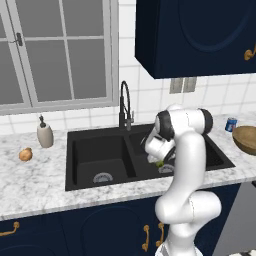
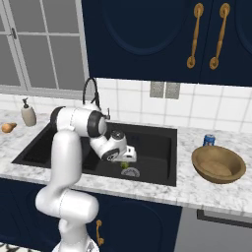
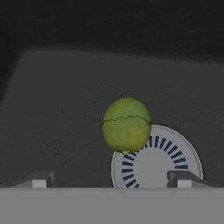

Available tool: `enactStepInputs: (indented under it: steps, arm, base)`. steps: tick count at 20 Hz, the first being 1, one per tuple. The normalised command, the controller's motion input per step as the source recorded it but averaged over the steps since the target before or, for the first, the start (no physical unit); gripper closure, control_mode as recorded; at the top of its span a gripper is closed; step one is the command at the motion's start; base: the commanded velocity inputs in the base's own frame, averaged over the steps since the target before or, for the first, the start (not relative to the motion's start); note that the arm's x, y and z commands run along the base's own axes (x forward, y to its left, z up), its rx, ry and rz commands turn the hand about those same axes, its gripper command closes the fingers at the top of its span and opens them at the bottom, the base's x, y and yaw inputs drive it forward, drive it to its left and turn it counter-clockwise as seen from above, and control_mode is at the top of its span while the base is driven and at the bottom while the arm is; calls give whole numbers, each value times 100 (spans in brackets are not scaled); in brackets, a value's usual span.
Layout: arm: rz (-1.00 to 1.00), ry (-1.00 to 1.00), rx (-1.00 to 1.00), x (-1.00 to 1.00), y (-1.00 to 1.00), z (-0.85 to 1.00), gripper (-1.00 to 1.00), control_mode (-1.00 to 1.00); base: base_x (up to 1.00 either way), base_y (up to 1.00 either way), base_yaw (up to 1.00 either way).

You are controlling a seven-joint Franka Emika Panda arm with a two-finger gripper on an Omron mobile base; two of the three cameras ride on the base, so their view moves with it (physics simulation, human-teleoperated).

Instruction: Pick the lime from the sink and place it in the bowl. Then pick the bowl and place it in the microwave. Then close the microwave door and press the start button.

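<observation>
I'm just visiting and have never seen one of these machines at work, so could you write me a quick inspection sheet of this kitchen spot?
Surface: marbled white counter around a black double sink.
Job's things: lime on the sink floor, at the edge of the round drain; wooden bowl empty on the counter.
Clutter: soap bottle, orange-brown lump, small blue can.
Grippers: gripper open, low in the basin, fingertips above and short of the lime, not touching.
Cables: nothing seen.
Surroundings: window, navy cabinets, tiled wall, black tap.
</observation>
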Motion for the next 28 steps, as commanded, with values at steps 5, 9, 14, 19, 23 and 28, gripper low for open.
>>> enactStepInputs:
  steps: [5,9,14,19,23,28]
  arm:
    - [0,-1,0,24,0,-31,-100,-100]
    - [0,-1,0,17,0,-25,-100,-100]
    - [0,0,0,17,0,-18,-100,-100]
    - [0,0,0,15,0,-24,-100,-100]
    - [0,0,0,30,0,-24,-100,-100]
    - [0,0,0,32,1,-22,100,-100]
  base:
    - [0,0,0]
    - [0,0,0]
    - [0,0,0]
    - [0,0,0]
    - [0,0,0]
    - [0,0,0]
